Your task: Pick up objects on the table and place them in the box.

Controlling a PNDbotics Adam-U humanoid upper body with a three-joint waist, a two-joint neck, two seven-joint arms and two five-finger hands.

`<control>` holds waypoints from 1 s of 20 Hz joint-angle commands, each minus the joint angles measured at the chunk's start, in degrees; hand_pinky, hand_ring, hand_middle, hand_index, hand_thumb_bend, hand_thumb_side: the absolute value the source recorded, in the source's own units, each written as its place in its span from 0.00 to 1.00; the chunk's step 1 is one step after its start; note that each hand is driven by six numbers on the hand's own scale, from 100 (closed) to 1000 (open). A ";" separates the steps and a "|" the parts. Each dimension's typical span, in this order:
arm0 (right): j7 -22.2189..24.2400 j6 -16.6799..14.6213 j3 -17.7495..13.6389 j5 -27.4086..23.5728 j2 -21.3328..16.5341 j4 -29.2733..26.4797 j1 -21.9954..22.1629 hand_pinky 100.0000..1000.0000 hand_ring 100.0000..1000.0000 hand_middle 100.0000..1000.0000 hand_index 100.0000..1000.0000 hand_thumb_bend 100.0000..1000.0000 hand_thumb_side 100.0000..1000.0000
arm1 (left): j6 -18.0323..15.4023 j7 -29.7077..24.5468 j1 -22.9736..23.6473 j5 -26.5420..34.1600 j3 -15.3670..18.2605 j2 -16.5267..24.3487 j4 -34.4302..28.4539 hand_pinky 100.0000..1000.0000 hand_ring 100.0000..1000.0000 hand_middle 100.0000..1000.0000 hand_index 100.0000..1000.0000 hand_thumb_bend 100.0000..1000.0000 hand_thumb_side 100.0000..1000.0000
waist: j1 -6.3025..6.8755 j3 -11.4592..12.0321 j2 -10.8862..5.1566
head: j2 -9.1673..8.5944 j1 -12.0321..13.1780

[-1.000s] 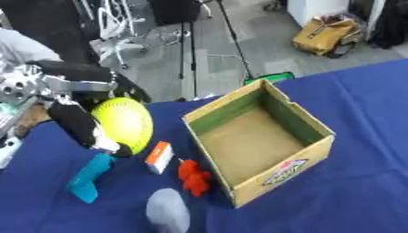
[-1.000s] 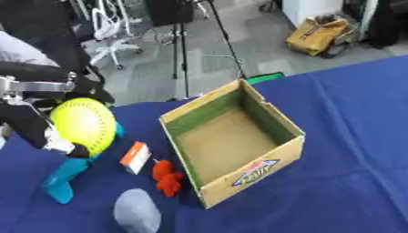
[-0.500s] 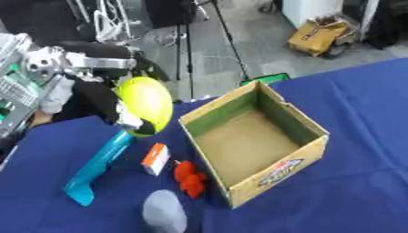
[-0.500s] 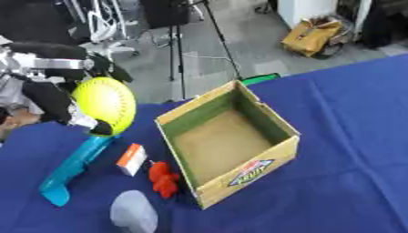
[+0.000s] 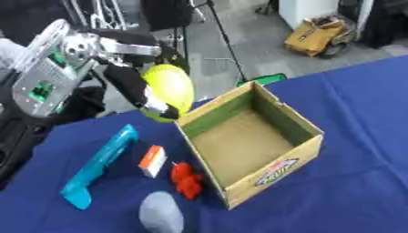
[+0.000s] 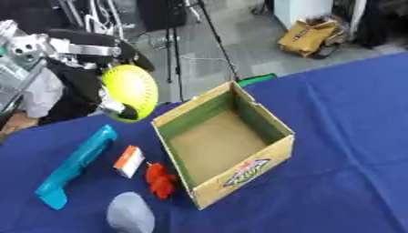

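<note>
1 left hand (image 5: 143, 88), fingers curled round a yellow ball (image 5: 169, 87), hangs just beside the open box (image 5: 248, 144)'s left rim; interior bare.

left hand (image 5: 135, 84) partly hidden behind yellow ball (image 5: 169, 88), fingers blurred; arm cut off at left edge. Box (image 5: 271, 173) label too blurred to read; red thing (image 5: 187, 178) unidentifiable; right hand out of frame.
</note>
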 commanded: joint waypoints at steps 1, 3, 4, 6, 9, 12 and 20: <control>-0.16 -0.24 0.14 -0.87 -2.25 -0.98 -0.76 0.87 0.78 0.47 0.49 0.00 0.44 | -0.66 0.12 -2.71 -1.14 0.85 -0.56 2.05 0.02 0.42 0.51 0.92 0.12 0.18 | -0.41 -0.43 -1.40 | -0.29 0.58; -0.16 -0.43 0.25 -1.04 -2.30 -0.98 -1.00 0.87 0.78 0.47 0.49 0.00 0.43 | -1.12 0.09 -3.67 -2.07 0.78 -1.63 3.62 0.03 0.42 0.51 0.91 0.13 0.18 | -0.27 -1.01 -1.42 | -0.50 0.79; -0.16 -0.51 0.29 -1.11 -2.33 -0.98 -1.11 0.87 0.78 0.47 0.49 0.00 0.44 | -1.38 0.11 -4.07 -2.52 0.78 -2.11 4.29 0.03 0.42 0.51 0.91 0.13 0.18 | -0.20 -1.28 -1.43 | -0.60 0.92; -0.16 -0.68 0.39 -1.29 -2.41 -0.98 -1.43 0.87 0.78 0.47 0.49 0.00 0.43 | -1.77 0.27 -4.92 -3.53 0.94 -3.29 5.78 0.03 0.42 0.51 0.91 0.13 0.18 | -0.01 -1.93 -1.42 | -0.80 1.31; -0.16 -0.95 0.59 -1.55 -2.48 -0.98 -1.87 0.87 0.78 0.47 0.49 0.00 0.43 | -2.41 0.65 -6.02 -5.26 1.26 -4.85 8.25 0.03 0.42 0.51 0.91 0.14 0.18 | 0.25 -2.78 -1.39 | -1.06 1.88; -0.16 -1.11 0.72 -1.80 -2.36 -0.98 -2.36 0.87 0.78 0.47 0.49 0.00 0.43 | -2.89 1.03 -7.04 -7.03 1.57 -6.57 10.80 0.04 0.42 0.51 0.91 0.14 0.18 | 0.41 -3.69 -1.25 | -1.18 2.59; -0.16 -1.65 0.96 -2.60 -2.00 -0.98 -3.64 0.87 0.78 0.47 0.49 0.00 0.42 | -4.97 2.65 -8.00 -11.69 1.90 -10.65 16.63 0.06 0.43 0.51 0.90 0.15 0.20 | 0.44 -5.12 -0.72 | -1.89 3.70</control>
